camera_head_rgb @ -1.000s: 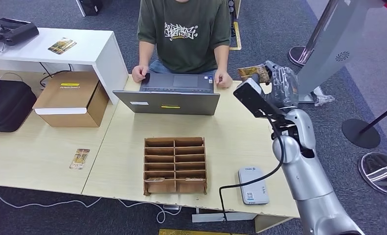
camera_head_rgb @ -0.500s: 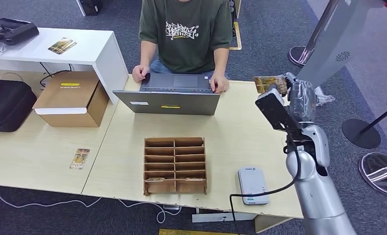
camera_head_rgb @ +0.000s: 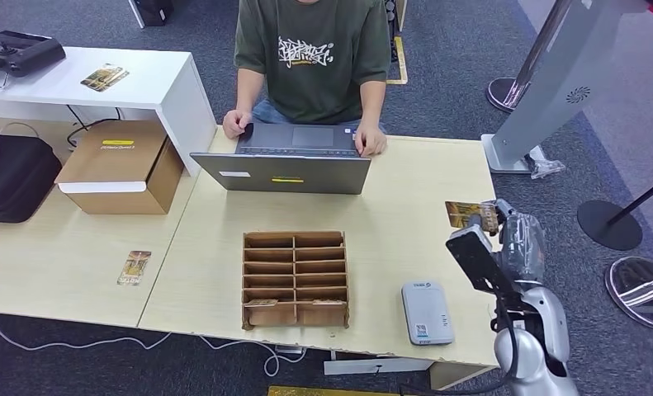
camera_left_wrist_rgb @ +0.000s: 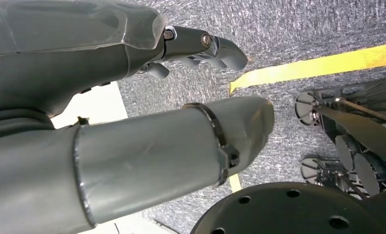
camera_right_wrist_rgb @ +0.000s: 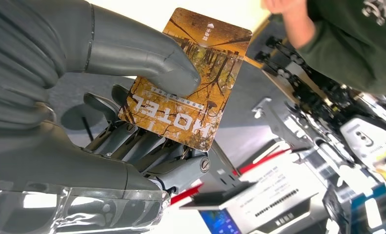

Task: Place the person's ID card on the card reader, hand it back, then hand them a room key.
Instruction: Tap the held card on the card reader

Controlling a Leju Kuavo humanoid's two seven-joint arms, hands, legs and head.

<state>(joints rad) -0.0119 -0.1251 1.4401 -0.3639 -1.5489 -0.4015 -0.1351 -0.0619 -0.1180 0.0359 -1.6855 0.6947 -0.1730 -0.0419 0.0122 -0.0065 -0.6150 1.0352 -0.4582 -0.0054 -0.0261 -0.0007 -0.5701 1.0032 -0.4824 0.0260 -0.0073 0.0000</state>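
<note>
My right hand (camera_head_rgb: 504, 231) has swung back from the person's end of the pale wooden desk (camera_head_rgb: 405, 214) to its right edge, thumb pinching the orange-brown "HOTEL" card (camera_right_wrist_rgb: 188, 78). With the thumb well across the card, it should not slip before reaching the white card reader (camera_head_rgb: 427, 312).

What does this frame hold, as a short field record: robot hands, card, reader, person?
right robot hand: holds the HOTEL card under its thumb, over the table's right edge
left robot hand: holds nothing, above carpet
card reader: on the table, bare, nearer the front edge than the card
person: seated, both hands at the laptop
</note>
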